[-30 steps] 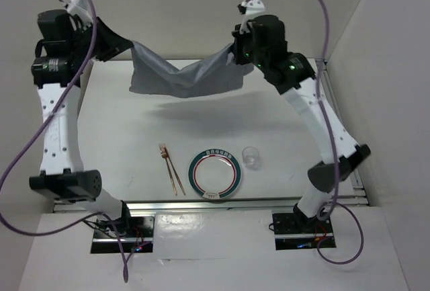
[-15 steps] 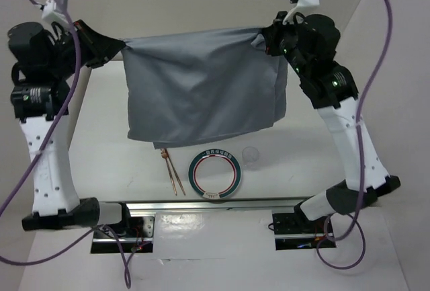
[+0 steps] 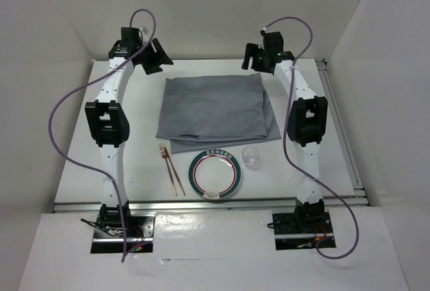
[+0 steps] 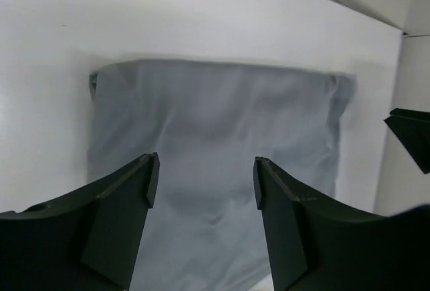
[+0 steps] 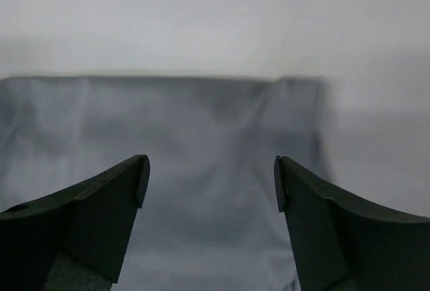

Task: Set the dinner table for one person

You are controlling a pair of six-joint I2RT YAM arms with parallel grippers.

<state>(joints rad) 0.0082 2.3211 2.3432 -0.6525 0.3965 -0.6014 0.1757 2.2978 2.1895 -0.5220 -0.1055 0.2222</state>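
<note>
The dinner table (image 3: 121, 163) lies under the grey mat (image 3: 215, 106) and spreads beyond it on every side. The mat rests flat on it, with soft wrinkles and a small fold along its near edge.

Going from the left, the left gripper (image 3: 156, 56) hangs just beyond the mat's far left corner. Its jaws stand apart with nothing between them, and the wrist view shows only cloth below. On the near side of the mat, the fork and the thin utensil beside it come first, then the plate (image 3: 195, 170) and then the glass (image 3: 251, 157). All are close to the mat's near edge, and none is on the mat. The right gripper (image 3: 259, 56), off the mat's far right corner, is also spread wide and holds nothing.

The step in hand seems to be finishing the spreading of the mat. To do it well, both arms should probably rise straight up so that no finger drags the cloth. The near fold could be smoothed before the plate goes onto the mat's middle.
</note>
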